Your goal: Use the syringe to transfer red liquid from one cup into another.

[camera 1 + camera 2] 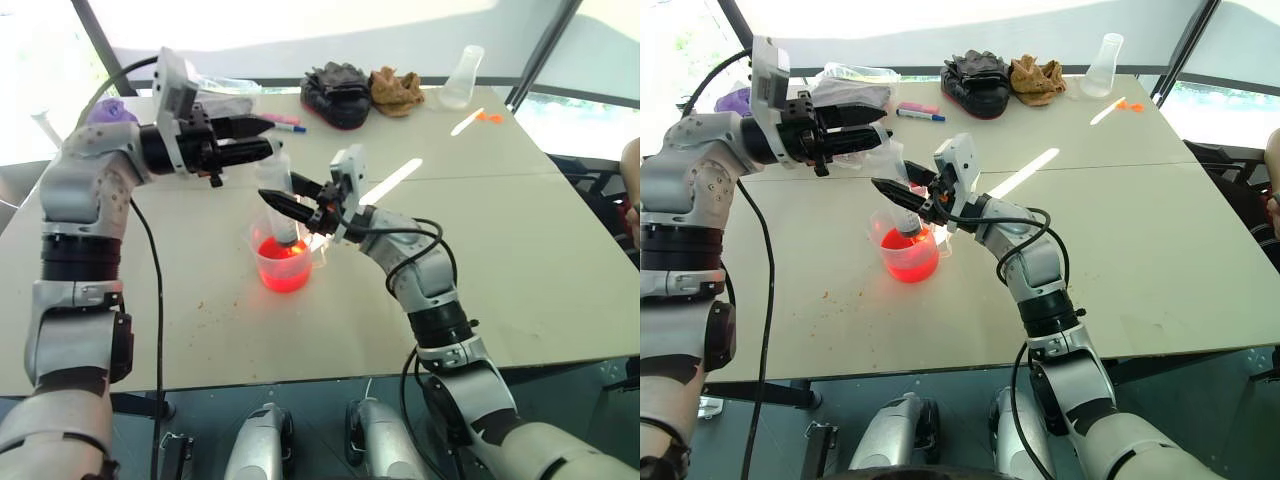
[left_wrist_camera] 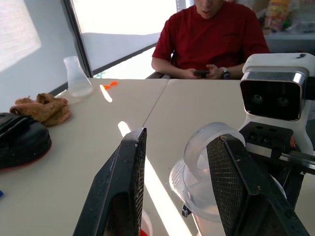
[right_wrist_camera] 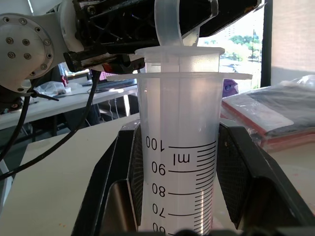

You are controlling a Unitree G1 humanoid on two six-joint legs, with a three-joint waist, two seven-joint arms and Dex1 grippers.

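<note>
The syringe [image 1: 273, 172] stands upright with its lower end down in a clear cup [image 1: 262, 258] near the table's middle. Glowing red liquid [image 1: 284, 270] fills the cup's lower part. My right gripper [image 1: 286, 196] reaches in from the right, shut on the syringe [image 3: 179, 123] barrel just under its flange. My left gripper [image 1: 262, 138] comes level from the left and stands open at the plunger's top. The plunger ring [image 2: 209, 145] sits between its fingers [image 2: 123, 187], close to one pad, and I cannot tell whether it touches. Another cup is hidden from me.
At the table's far edge lie a clear flask [image 1: 462, 78], a dark bundle [image 1: 335, 92], a brown cloth [image 1: 397, 90], markers [image 1: 285, 124] and an orange bit [image 1: 488, 117]. A person in a red shirt [image 2: 211, 34] sits at the table's right side.
</note>
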